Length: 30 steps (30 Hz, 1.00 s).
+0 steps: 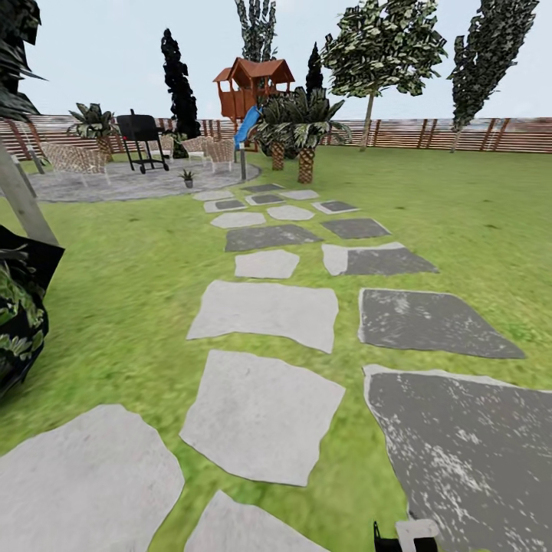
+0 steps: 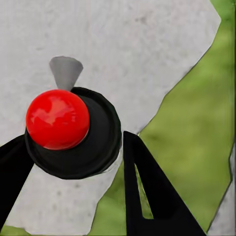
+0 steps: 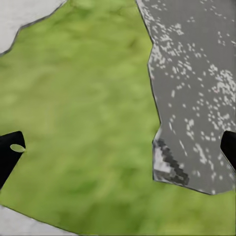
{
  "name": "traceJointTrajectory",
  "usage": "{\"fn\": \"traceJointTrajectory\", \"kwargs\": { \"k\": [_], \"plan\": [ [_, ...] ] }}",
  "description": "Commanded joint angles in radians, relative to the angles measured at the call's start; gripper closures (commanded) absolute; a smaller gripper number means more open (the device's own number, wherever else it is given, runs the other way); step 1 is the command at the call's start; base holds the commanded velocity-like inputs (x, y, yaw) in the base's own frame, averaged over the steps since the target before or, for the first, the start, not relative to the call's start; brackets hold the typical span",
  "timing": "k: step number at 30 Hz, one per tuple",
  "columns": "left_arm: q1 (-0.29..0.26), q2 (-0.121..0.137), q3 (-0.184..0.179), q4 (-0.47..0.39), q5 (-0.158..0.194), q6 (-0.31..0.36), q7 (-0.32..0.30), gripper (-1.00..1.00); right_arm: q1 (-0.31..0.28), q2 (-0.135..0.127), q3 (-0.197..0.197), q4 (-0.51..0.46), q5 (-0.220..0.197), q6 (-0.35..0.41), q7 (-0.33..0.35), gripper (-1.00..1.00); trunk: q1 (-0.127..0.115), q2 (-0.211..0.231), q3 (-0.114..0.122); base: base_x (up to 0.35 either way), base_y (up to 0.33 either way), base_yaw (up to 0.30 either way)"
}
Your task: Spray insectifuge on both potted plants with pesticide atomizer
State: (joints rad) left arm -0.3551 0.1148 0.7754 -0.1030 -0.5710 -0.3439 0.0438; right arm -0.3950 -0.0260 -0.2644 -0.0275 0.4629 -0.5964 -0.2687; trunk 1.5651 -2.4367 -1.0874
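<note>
Potted plant (image 1: 187, 178), one small rosette, stands far ahead at the patio (image 1: 115, 186) edge, beyond the stepping stones (image 1: 264, 307). Right claw (image 3: 118, 147) is spread wide and empty above the lawn (image 3: 88, 98); the left claw (image 2: 73, 162) is apart, around the atomizer. Atomizer pickup looks done, all spraying yet to do.

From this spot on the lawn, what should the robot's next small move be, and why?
Probably keep driving forward along the stepping stones toward the round patio. A small potted plant stands at its edge, still far off, and the right gripper hangs open and empty over grass.
</note>
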Motion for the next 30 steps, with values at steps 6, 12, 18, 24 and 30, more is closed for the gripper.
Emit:
{"fn": "traceJointTrajectory", "kwargs": {
  "k": [6, 12, 18, 24, 30],
  "plan": [
    [-0.001, 0.0, 0.005, 0.002, -0.011, -0.004, 0.004, 1.0, -0.001, 0.0, -0.006, 0.001, 0.011, -0.002, -0.006, -1.0, 0.0, 0.0, -0.001, 0.339, 0.0, 0.0],
    [-0.001, 0.0, 0.005, 0.002, -0.01, -0.004, 0.005, 1.0, -0.001, 0.0, -0.006, 0.001, 0.01, -0.003, -0.006, -1.0, 0.0, 0.0, -0.001, 0.339, 0.0, 0.002],
    [-0.001, 0.0, 0.005, 0.002, -0.01, -0.004, 0.004, 1.0, -0.001, 0.0, -0.006, 0.001, 0.01, -0.002, -0.006, -1.0, 0.0, 0.0, 0.003, 0.339, 0.0, 0.164],
    [-0.001, 0.0, 0.006, 0.002, -0.01, -0.004, 0.005, 1.0, -0.001, 0.0, -0.006, 0.0, 0.01, -0.003, -0.006, -1.0, 0.0, 0.0, 0.005, 0.339, 0.0, 0.056],
    [-0.001, 0.0, 0.006, 0.002, -0.01, -0.004, 0.005, 1.0, -0.001, 0.0, -0.006, 0.001, 0.01, -0.002, -0.006, -1.0, 0.0, 0.0, 0.005, 0.339, 0.0, 0.002]
  ]
}}
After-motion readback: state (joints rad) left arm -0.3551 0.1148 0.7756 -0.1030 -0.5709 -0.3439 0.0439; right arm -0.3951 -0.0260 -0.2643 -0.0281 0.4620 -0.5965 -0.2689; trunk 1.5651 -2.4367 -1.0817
